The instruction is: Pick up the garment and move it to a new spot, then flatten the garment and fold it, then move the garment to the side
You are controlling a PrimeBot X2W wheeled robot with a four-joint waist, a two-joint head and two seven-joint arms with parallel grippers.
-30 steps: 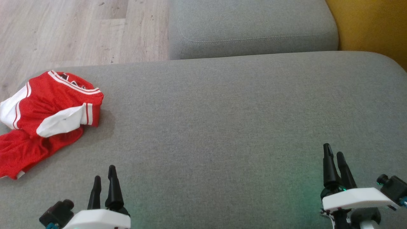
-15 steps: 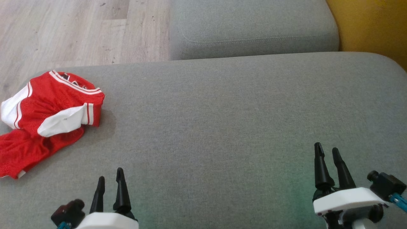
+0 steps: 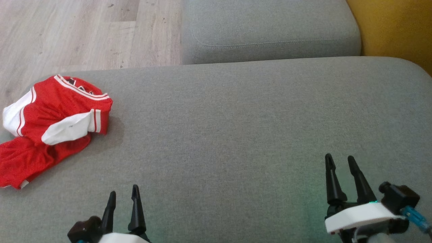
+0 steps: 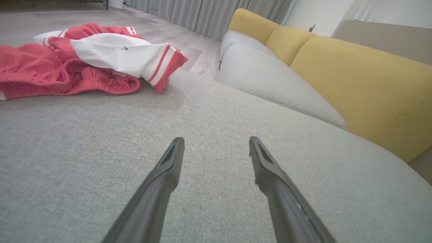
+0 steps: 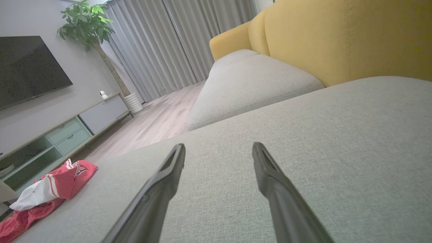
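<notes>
— What do you have around you, operator?
— A grey sofa seat (image 3: 236, 128) lies before you. A second grey cushion (image 3: 270, 30) sits past its far edge, with yellow backrests (image 5: 354, 40) on the right.
— And beyond it?
— You'll see a pale wood floor (image 3: 67, 33), grey curtains (image 5: 168, 44), a dark television (image 5: 27, 67), a low cabinet (image 5: 67, 131) and a leafy plant (image 5: 84, 23).

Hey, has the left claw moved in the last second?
Yes. The left claw has drawn back toward the robot and slightly right, away from the garment.

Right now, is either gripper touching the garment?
No: in the head view the left gripper and right gripper hang open over bare cushion, apart from the red garment.
</notes>
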